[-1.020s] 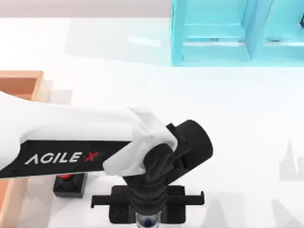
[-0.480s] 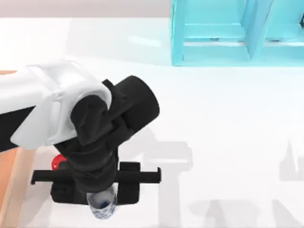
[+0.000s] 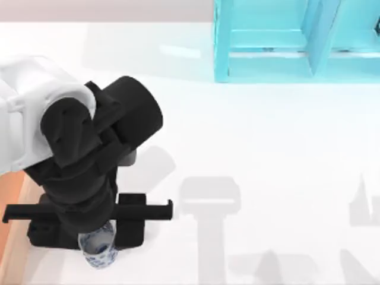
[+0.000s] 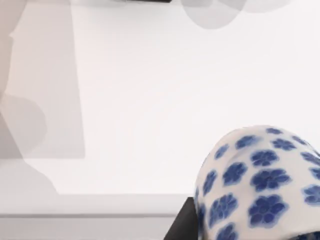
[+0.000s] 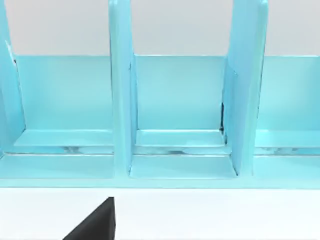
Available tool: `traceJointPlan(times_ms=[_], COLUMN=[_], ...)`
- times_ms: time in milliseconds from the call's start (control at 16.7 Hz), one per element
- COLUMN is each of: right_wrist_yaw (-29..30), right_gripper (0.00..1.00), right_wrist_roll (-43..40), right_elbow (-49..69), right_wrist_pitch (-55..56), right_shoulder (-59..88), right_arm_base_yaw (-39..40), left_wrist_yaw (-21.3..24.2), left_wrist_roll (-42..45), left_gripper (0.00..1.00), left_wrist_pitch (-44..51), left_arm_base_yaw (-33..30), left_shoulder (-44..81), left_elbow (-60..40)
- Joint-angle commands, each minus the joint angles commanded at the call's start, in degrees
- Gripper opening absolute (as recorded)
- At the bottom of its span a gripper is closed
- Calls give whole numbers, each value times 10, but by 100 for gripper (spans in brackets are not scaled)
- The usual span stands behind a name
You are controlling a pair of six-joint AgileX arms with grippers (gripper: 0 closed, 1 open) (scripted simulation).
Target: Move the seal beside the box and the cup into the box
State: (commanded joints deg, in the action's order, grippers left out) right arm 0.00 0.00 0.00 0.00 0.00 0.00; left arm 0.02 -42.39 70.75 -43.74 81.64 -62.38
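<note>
The left gripper [image 3: 98,249] is hanging over the near-left part of the table, carrying the cup [image 3: 97,250] between its fingers, which are closed in on the cup's sides from left and right. In the top view the cup is poking out just below the black gripper body, mouth up, showing its blue inside. In the left wrist view the cup [image 4: 260,182] is sitting close against the camera, its blue-flowered white wall bulging out beside a dark finger [image 4: 185,225], with bare white table beneath it, so it looks lifted clear of the surface.

The box [image 3: 13,205] is showing as an orange-brown sliver with a tan wall at the table's left edge, just beside the arm; the cup is near it but not yet over its floor. I can't make out the seal under the arm from here.

To my eye the cup will handle as a light, stiff, glazed little thing: slick on the outside and round, so it could twist or slide in a two-point pinch. Holding it across the widest part of its wall, as the fingers appear to be doing, looks like the sensible grip. It reads as porcelain, so I'd expect it to want a gentle set-down, not a drop.

The right gripper [image 5: 92,222] is parked facing the cyan shelf [image 5: 175,125] at the far side.
</note>
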Motion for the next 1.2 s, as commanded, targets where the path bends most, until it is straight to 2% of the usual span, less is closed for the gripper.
traceJointPlan(times_ms=[180,420,600,960,1200], right_wrist_yaw=[0,0,0,0,0], right_gripper=[100,100,100,100,100], right_wrist_roll=[0,0,0,0,0], right_elbow=[0,0,0,0,0], right_wrist_pitch=[0,0,0,0,0], right_shoulder=[0,0,0,0,0], right_arm_base_yaw=[0,0,0,0,0], left_wrist_yaw=[0,1,0,-5,-2], left_wrist_roll=[20,121,234,508,635], left_gripper=[0,0,0,0,0], left_wrist_pitch=[2,7,10,5,-8], left_arm_base_yaw=[20,122,236,509,635], left_shoulder=[2,11,16,21,16], left_elbow=[-3,-15,-20,-15,-3])
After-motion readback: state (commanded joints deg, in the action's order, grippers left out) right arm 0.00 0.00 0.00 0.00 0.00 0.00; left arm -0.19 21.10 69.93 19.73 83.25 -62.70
